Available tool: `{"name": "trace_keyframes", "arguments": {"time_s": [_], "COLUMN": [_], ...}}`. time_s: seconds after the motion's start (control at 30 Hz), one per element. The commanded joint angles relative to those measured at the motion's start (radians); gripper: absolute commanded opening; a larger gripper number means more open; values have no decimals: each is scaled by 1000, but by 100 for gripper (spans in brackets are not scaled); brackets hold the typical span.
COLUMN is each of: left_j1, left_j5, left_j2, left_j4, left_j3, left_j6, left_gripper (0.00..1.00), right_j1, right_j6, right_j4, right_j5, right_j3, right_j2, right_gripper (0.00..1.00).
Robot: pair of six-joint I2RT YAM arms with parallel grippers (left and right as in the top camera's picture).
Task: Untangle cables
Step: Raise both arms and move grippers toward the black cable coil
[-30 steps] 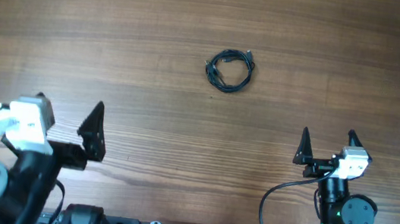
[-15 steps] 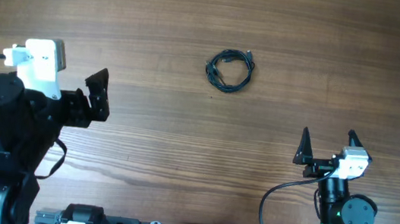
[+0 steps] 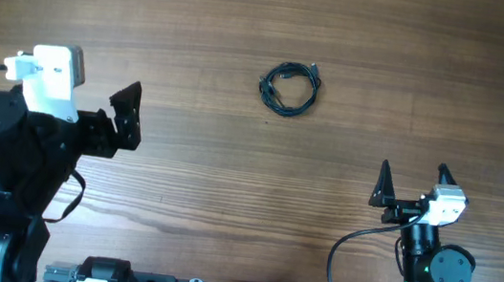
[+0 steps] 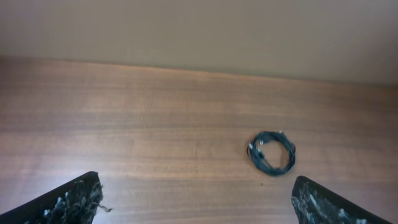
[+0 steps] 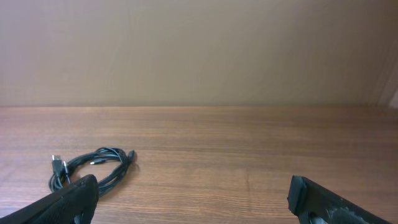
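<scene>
Overhead shows cables [image 3: 288,89] in one flat, near-round coil.

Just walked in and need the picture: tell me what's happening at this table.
Nothing is being handled yet. A small tangled coil of thin black cables lies on the wooden table, touched by neither arm. The left gripper and the right gripper are both open and empty, near the robot's side, well short of the coil.

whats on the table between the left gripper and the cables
Nothing: only bare wooden table lies between the open left gripper and the coiled cables, as the overhead and left wrist views both show.
</scene>
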Motion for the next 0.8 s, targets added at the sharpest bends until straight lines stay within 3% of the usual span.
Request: {"name": "trace_keyframes", "arguments": {"time_s": [0.0,0.2,0.33,0.57,0.77], "left_j1": [5,5,5,5,5], "left_j5": [23,19,16,20,20], "left_j2": [-3,-3,-3,-3,-3], "left_j4": [28,22,19,8,-11], "left_j3": [21,21,20,20,20], "left_j6": [-5,-2,-2,-2,-2], "left_gripper": [100,100,100,100,100], "right_j1": [5,5,5,5,5], "right_j6": [81,149,153,153,149], "right_j4": [5,-158,-430,-647,-949], "right_j5": [-24,-18,-1,-5,-5], "right_j3": [-2,112,356,715,1132], "right_j2": [-8,-8,-8,10,220], "right_gripper": [100,100,100,100,100]}}
